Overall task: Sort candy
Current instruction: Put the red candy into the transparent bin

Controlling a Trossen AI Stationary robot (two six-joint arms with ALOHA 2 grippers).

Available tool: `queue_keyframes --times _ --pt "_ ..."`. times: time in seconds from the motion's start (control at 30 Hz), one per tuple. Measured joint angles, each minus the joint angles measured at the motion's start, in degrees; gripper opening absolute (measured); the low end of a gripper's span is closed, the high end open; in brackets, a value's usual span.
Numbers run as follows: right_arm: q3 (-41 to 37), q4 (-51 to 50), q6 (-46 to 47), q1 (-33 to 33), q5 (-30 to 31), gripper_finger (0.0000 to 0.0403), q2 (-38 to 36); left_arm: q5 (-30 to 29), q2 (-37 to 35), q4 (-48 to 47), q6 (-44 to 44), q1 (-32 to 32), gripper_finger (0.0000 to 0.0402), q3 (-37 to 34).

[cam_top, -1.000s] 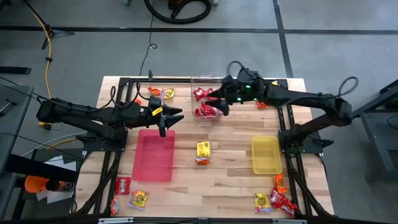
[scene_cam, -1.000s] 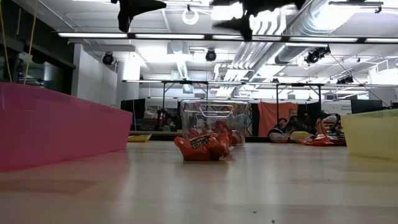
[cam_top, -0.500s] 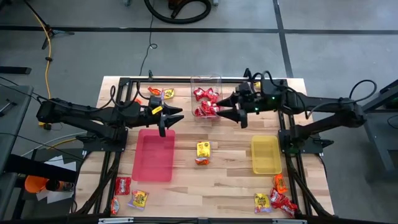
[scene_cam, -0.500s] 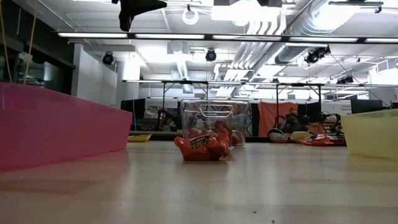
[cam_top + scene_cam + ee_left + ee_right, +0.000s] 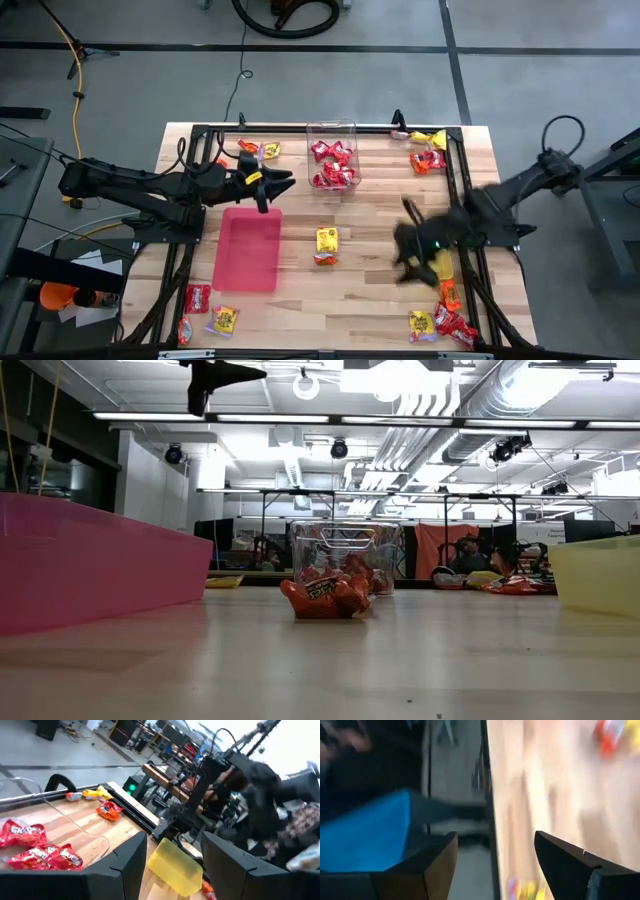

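Candy packets lie about the table: a yellow and an orange one [image 5: 327,244] at the middle, others at the far left [image 5: 258,150], far right [image 5: 428,158], near left [image 5: 206,310] and near right [image 5: 440,322]. Red packets fill the clear tub [image 5: 333,166]. My left gripper [image 5: 282,184] hovers open above the pink tray's [image 5: 248,250] far end, with nothing between its fingers [image 5: 125,865]. My right gripper [image 5: 405,252] is blurred and hangs open over the yellow tray [image 5: 441,268]. Its fingers [image 5: 437,860] stand apart with nothing between them.
Black frame rails [image 5: 462,180] run along the table's left, right and far sides. Bare wood lies between the two trays around the middle packets. In the low view the orange packet [image 5: 325,598] sits in front of the tub [image 5: 345,550].
My right gripper has swung fast from above the clear tub toward the table's near right, tipping downward, and now hangs over the yellow tray. It has stayed open. My left gripper has kept its place above the pink tray.
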Motion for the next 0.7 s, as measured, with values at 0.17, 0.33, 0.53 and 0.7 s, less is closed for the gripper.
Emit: queue_keyframes --times 0.17,0.33,0.53,0.7 --pt "-0.01 -0.76 13.34 15.75 4.74 0.0259 2.72 -0.40 0.00 0.00 -2.81 -0.01 0.0175 0.00" --pt "-0.01 -2.65 24.23 24.77 5.82 0.0259 8.95 -0.41 0.00 -0.02 -2.77 -0.04 0.0175 0.00" --pt "-0.03 -9.84 29.24 28.88 4.73 0.0259 20.41 -0.40 0.00 -0.28 -2.67 -0.04 0.0175 0.00" --pt "-0.07 -15.76 27.50 29.44 0.53 0.0259 29.73 0.45 0.00 -0.30 -0.48 -0.04 0.0175 0.00"
